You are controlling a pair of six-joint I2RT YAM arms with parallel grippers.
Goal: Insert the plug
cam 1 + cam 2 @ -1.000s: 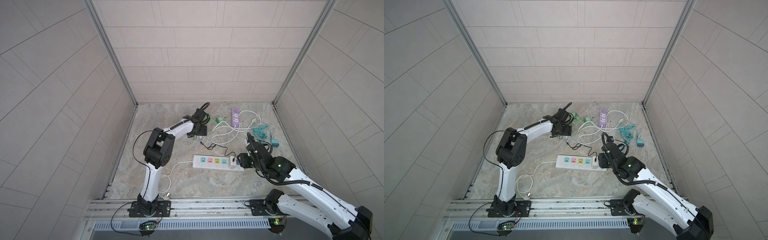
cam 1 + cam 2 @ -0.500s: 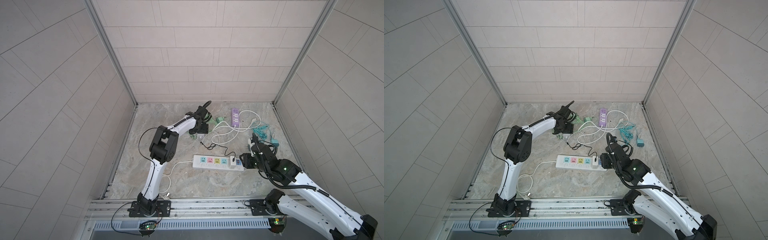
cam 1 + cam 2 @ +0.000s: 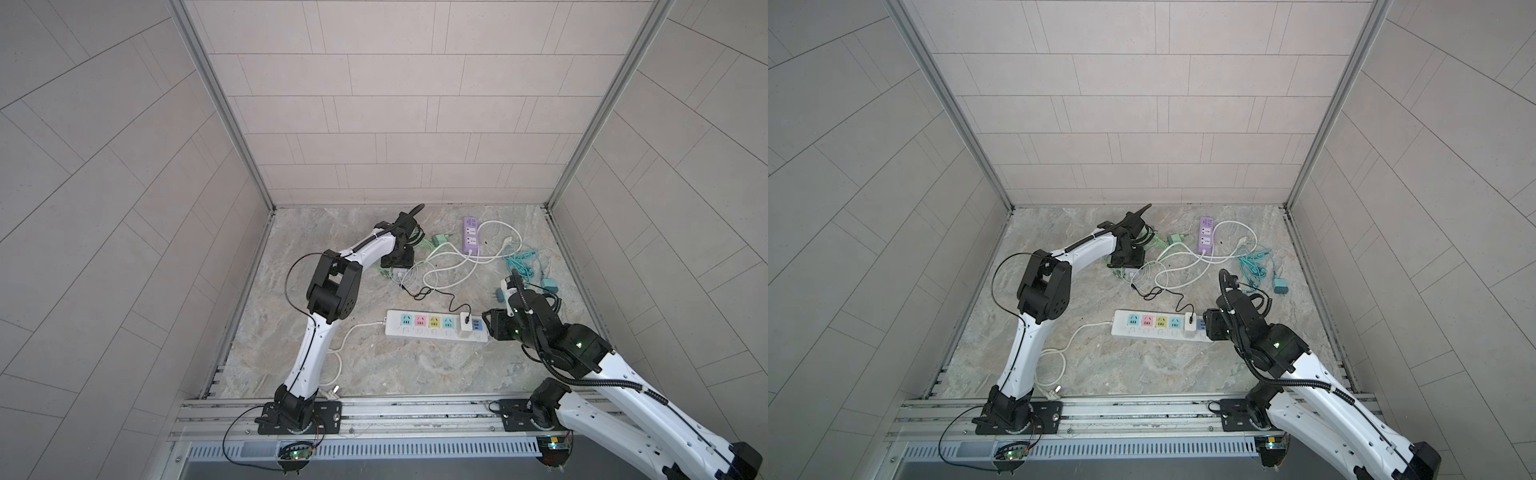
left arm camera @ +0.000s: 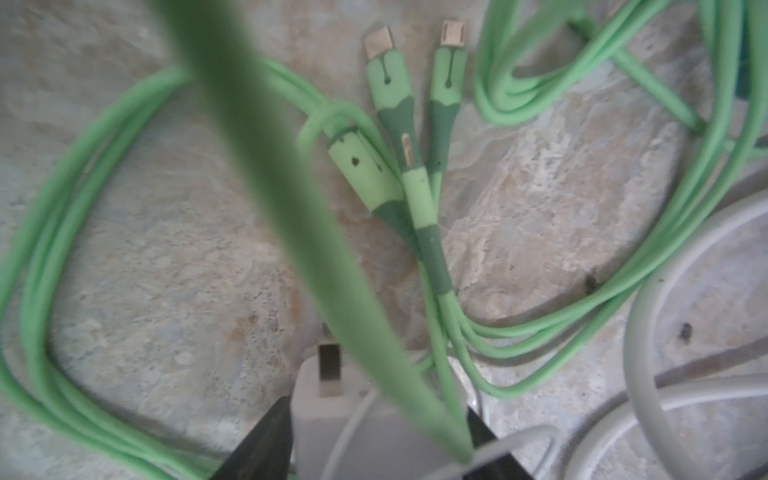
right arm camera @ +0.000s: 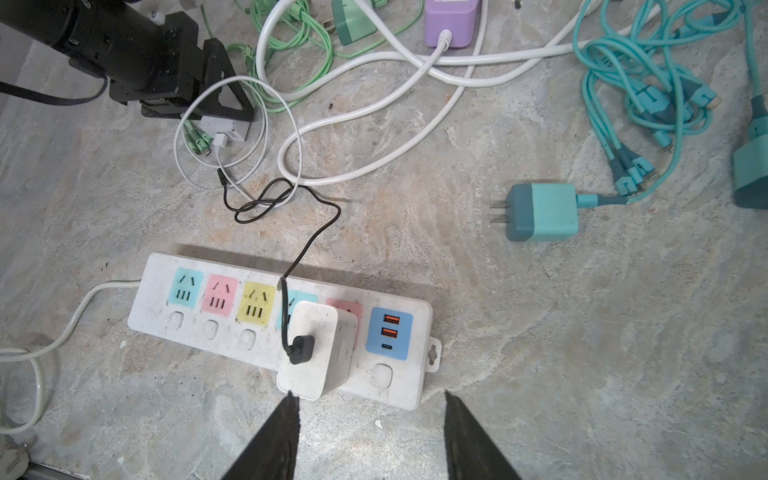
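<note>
While the left gripper (image 4: 378, 405) was clamped on the charger (image 4: 320, 415) among green cables (image 4: 266, 166), the right gripper (image 5: 370, 395) hung with jaws apart, empty, just beside the strip (image 5: 145, 307).

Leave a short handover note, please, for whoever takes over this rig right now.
Left gripper: jaws closed against both sides of the white charger, low on the floor in the cable tangle, away from the strip. A green cable crosses it.
Right gripper: open, empty, by the strip's USB end.
Strip: one adapter seated; cyan, pink and yellow sockets free.
Done: white charger grasped.
Left: lift it clear of the cables, carry it over, press it into a free socket.
</note>
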